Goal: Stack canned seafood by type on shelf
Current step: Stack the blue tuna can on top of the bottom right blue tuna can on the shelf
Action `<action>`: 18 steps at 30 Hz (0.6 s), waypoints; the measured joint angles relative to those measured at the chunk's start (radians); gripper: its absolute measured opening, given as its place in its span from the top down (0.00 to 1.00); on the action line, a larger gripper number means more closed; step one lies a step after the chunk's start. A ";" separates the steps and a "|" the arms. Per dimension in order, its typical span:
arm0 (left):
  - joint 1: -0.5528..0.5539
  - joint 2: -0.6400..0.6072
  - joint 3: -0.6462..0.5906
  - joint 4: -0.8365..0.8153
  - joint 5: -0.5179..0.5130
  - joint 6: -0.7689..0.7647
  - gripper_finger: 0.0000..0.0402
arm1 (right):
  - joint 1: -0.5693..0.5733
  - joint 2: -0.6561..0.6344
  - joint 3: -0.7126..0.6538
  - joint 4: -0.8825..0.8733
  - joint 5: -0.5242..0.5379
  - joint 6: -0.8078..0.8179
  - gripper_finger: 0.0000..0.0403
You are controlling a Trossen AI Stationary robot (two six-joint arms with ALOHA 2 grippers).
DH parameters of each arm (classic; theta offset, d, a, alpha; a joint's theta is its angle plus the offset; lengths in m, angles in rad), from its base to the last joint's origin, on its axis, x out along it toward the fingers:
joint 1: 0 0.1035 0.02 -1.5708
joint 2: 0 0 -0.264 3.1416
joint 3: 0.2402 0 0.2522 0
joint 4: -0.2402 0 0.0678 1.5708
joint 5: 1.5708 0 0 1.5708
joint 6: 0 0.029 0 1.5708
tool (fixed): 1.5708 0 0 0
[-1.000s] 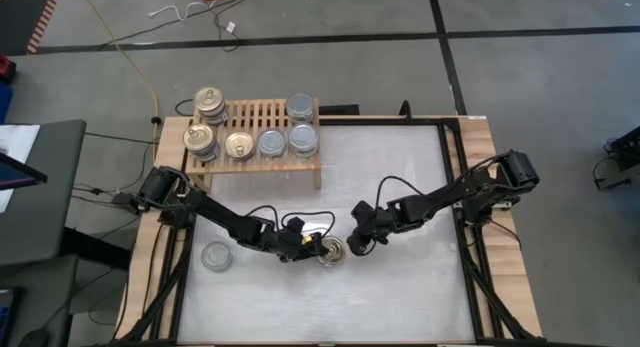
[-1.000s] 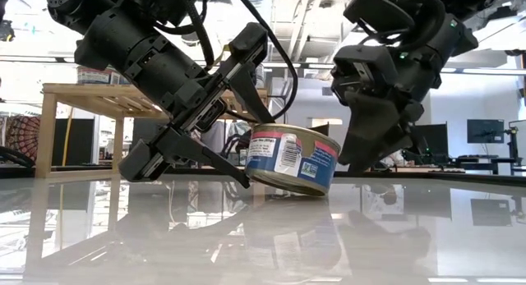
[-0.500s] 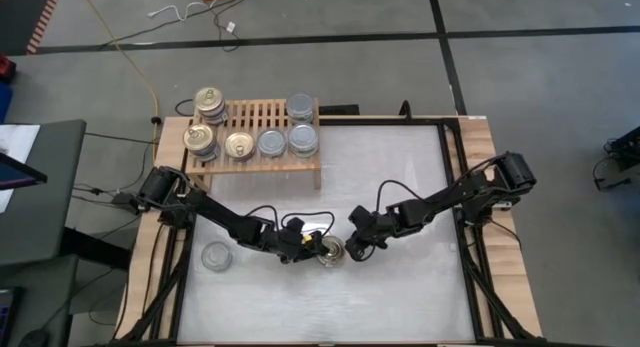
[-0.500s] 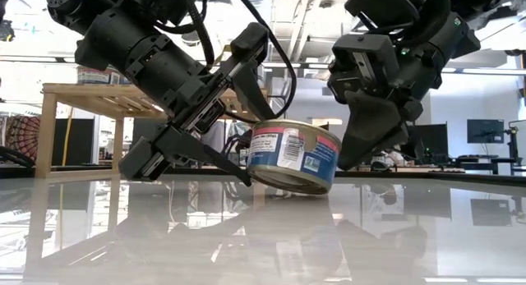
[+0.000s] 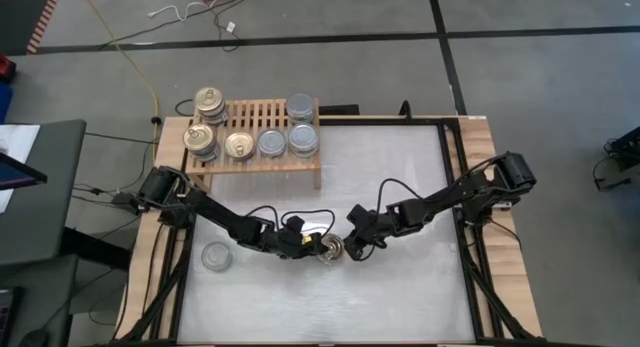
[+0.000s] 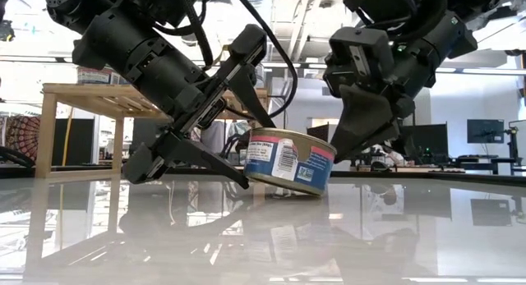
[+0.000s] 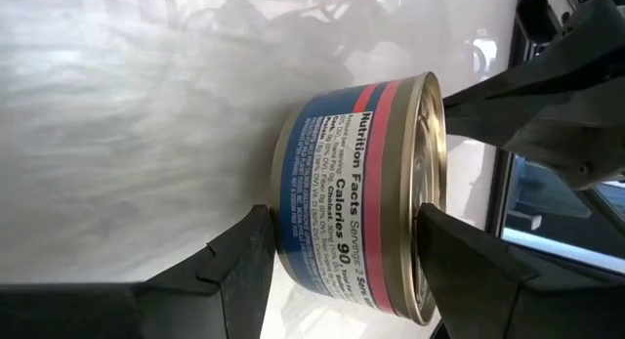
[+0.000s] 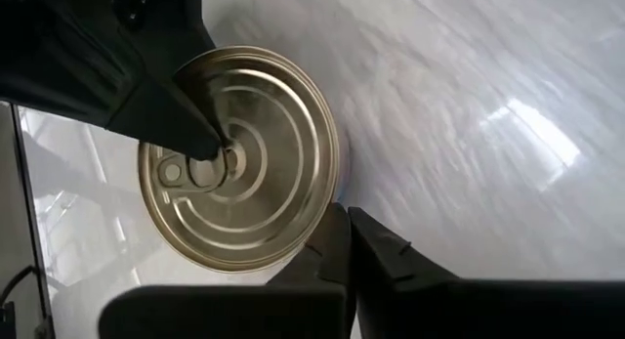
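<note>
A gold-topped can [image 6: 289,160] with a blue and pink label sits tilted near the table's middle. My left gripper [image 6: 256,153] holds it from the left. My right gripper [image 6: 335,153] is shut, with its tip at the right side of the can's top. The wooden shelf [image 5: 262,115] stands at the far left. On it, gold-topped cans [image 5: 238,144] are at the left and silver-topped cans [image 5: 303,139] at the right, some stacked two high. One silver-topped can [image 5: 215,255] stands on the table near the left edge. My left gripper pinches the can between its two flat faces. One fingertip [image 8: 210,148] is on the gold lid beside the pull tab and the other finger [image 7: 244,266] is under the base. The fingers slant down from the table's left. The can's left side is raised and its right lower edge [image 6: 316,192] is on the table. My right gripper sets its shut fingertips [image 8: 344,232] against the can's top rim [image 8: 330,207] on the right side. It slants down from the table's right. Whether it bears on the lid or only the rim, I cannot tell.
Bare white tabletop [image 5: 400,177] lies right of the shelf and in front of both arms. A black frame runs around the white tabletop. Both arms cross low over the near half of the table.
My right gripper has shut and tipped further down, and its tip has moved left onto the can's top rim. The can has tipped a little, its right side lower. My left gripper has kept its hold in place.
</note>
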 joint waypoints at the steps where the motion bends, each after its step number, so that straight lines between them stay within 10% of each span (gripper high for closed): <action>1: 0.001 0.000 0.000 0.000 -0.001 -0.001 0.44 | 0.000 0.000 0.000 0.000 0.000 -0.004 0.93; 18: 0.003 0.000 0.000 0.000 -0.013 0.029 0.27 | 0.000 0.000 0.000 0.005 0.002 -0.007 0.94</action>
